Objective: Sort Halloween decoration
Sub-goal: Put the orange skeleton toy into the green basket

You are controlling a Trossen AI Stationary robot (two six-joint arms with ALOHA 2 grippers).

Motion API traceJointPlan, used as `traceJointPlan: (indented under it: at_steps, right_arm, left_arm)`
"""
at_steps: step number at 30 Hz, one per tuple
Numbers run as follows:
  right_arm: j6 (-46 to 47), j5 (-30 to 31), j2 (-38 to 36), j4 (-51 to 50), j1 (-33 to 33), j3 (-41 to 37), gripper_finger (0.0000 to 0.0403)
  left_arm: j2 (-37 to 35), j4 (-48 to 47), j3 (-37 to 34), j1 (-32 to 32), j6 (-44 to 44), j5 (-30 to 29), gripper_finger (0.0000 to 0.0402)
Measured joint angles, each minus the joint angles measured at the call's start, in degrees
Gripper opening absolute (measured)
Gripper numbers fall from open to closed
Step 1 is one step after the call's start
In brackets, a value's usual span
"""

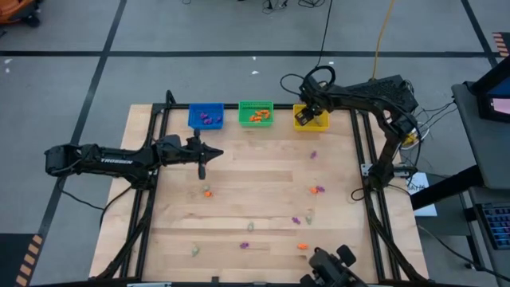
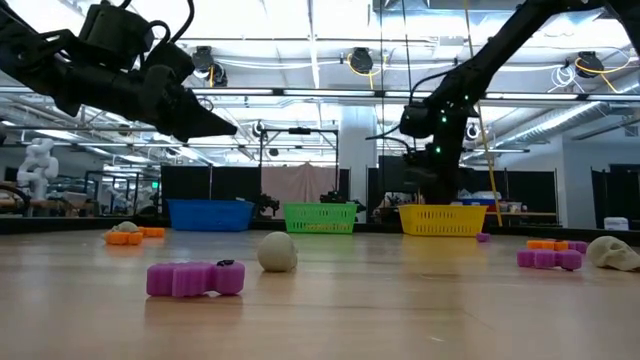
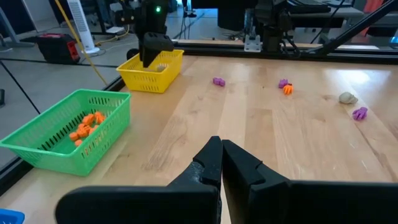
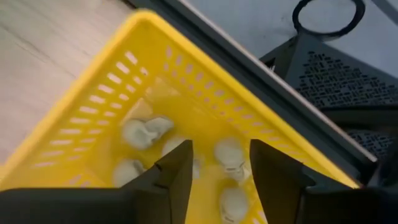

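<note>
Several pale skulls [image 4: 146, 132] lie in the yellow bin [image 1: 310, 118] (upper right of centre); right pincer [image 4: 217, 163] hangs above, fingers apart. Lift straight clear. Left pincer [image 3: 221, 163] waits together mid-left over the bench [image 1: 263, 191].

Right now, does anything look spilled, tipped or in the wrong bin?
Nothing stands out. The blue bin holds purple pieces, the green bin orange ones, the yellow bin pale skulls. All three stand upright. The right claw is open over the yellow bin; unsorted trinkets lie loose on the table.
</note>
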Motion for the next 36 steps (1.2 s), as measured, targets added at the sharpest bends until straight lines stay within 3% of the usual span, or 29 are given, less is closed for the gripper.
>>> traceJointPlan:
  at_steps: [9,20,32,36]
  right_arm:
    - [-0.3,0.0,-4.9,0.1,0.2,0.0,0.0104]
    - [-2.3,0.0,-6.6,5.7,4.1,0.0,0.0005]
    - [-4.5,-0.2,-6.6,12.8,9.5,0.0,0.0002]
    - [-4.5,-0.2,-6.6,14.8,11.1,-0.7,0.0001]
  left_arm:
    - [0.0,1.6,0.0,0.0,0.0,-3.5,0.001]
    - [0.0,2.0,0.0,0.0,0.0,-3.0,0.001]
    - [0.0,3.8,0.0,0.0,0.1,-2.9,0.001]
    - [0.0,10.1,-2.4,0.0,0.0,-2.8,0.001]
